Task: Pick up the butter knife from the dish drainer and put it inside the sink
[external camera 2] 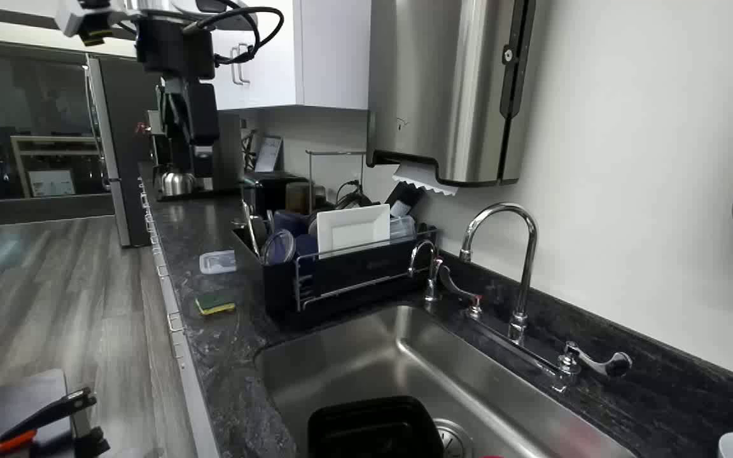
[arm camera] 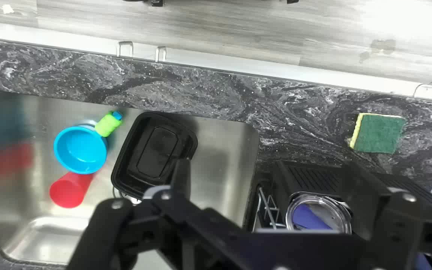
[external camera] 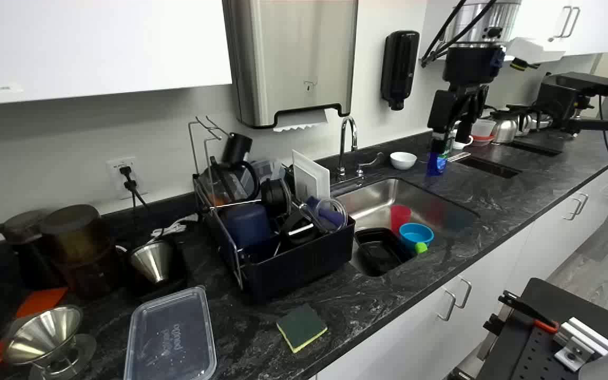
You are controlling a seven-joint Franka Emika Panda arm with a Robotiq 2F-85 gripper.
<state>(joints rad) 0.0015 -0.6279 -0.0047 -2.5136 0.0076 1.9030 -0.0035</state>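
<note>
Gripper (arm camera: 267,168): jaws wide apart and holding nothing, poised high over the counter (arm camera: 216,92); the wrist view shows one of its fingers (arm camera: 181,178) before the sink (arm camera: 221,168) and its partner before the dish drainer (external camera: 304,269), touching neither. By all appearances, the pick has yet to begin.

Butter knife: not to be made out in any view, presumably hidden in the loaded drainer beside the sink. A reach by guesswork risks coming up with the wrong piece.

White plate (external camera 2: 354,229): standing on edge at the sink end of the drainer, exposed. A finger descending slightly off line could topple it.

Clear round piece (arm camera: 324,210): perched at that same end, nearer the front of the counter. Crowding is the danger; a knock from a wide-set jaw could send it into the sink.

Tall faucet (external camera 2: 525,286): rising behind the sink. A low, rearward swing from drainer to sink could bring the gripper against it.

Black container (arm camera: 156,150): lying in the sink on the side toward the drainer, with a blue cup (arm camera: 81,150) and a red cup (arm camera: 66,193) farther across. A hurried release could leave the knife in one of these, or balanced on a rim, instead of on bare steel.

Counter: likely landing place should the grip fail. A butter knife, probably thin and smooth, pinched near one end, might swivel in the fingers and slip loose short of the sink.
</note>
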